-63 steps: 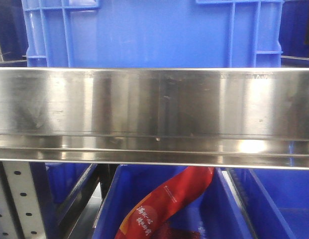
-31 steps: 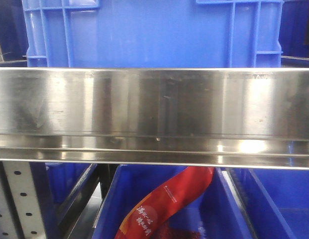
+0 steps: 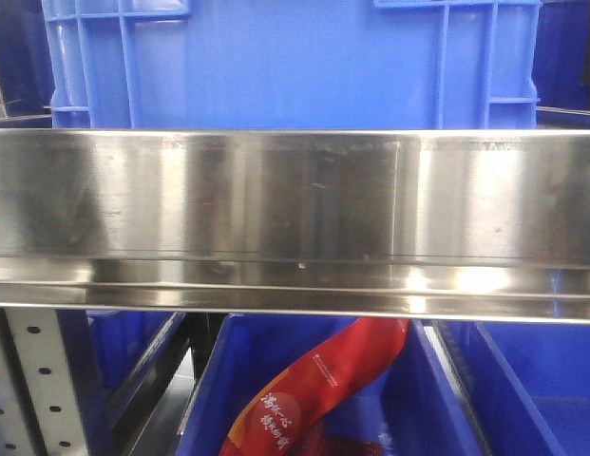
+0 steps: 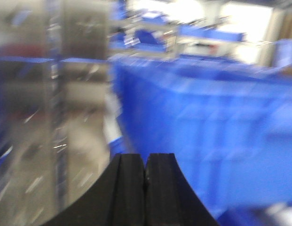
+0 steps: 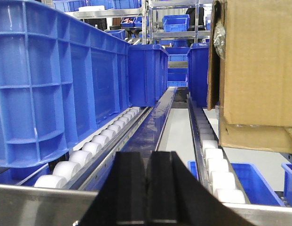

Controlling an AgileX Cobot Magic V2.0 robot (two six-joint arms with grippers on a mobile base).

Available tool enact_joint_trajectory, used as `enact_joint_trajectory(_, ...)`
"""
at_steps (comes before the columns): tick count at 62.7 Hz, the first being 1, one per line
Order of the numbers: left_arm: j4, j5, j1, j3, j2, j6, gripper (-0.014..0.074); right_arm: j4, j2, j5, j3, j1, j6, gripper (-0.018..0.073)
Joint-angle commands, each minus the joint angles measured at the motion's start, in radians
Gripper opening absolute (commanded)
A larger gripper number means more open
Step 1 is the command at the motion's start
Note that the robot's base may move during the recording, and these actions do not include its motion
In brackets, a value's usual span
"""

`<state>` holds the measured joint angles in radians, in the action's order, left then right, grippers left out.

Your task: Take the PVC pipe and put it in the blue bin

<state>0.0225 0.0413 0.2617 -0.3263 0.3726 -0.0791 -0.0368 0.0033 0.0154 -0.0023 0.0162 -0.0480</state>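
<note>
A warehouse rack's steel rail [image 3: 295, 218] runs across the front view, with a large blue bin [image 3: 285, 62] standing on the shelf just above it and a second blue bin [image 3: 228, 380] below it, in which a red printed pouch [image 3: 314, 389] lies. No PVC pipe shows in any of the three views, so its whereabouts cannot be told, and neither arm carries it; the work appears to sit at the very first step, the search and approach before any grasp. Neither arm shows in the front view. The left pincer [image 4: 145, 169] has its two black fingers pressed together on nothing, pointed roughly level toward a blue crate wall [image 4: 207, 136] that is smeared by blur, a sign the wrist camera is likely in motion. The right pincer [image 5: 148, 174] is likewise drawn together and empty, aimed level down a roller lane [image 5: 108, 141] behind the rail, with a tall blue crate [image 5: 56, 80] on the rollers to one side of the lane and a cardboard box [image 5: 258, 70] on the other. The next move, by this reading, calls for finding the pipe, parting one pincer's fingers and lining it up across the pipe's length.
</note>
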Motion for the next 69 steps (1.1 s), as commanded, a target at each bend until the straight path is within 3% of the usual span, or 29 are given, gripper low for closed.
enact_joint_trajectory(1,-0.004,-0.023,-0.065,0.097,-0.079,0.001,-0.0111,0.007,-0.003,-0.023,0.002,0.004,0.007,-0.0167)
enact_joint_trajectory(9,-0.004,-0.059,-0.128,0.207,-0.183,0.001,-0.0111,0.007,-0.003,-0.023,0.002,0.004,0.007,-0.0167)
enact_joint_trajectory(22,-0.004,-0.069,-0.171,0.326,-0.334,0.001,-0.0111,0.007,-0.003,-0.023,0.002,0.004,0.007,-0.0167)
enact_joint_trajectory(28,-0.009,0.003,-0.175,0.326,-0.373,0.001,-0.0111,0.007,-0.003,-0.023,0.002,0.004,0.007,-0.0167)
enact_joint_trajectory(35,-0.054,-0.007,-0.177,0.326,-0.373,0.001,-0.0111,0.007,-0.003,-0.023,0.002,0.004,0.007,-0.0167)
enact_joint_trajectory(69,-0.054,-0.007,-0.177,0.326,-0.373,0.001,-0.0111,0.007,-0.003,-0.023,0.002,0.004,0.007,-0.0167)
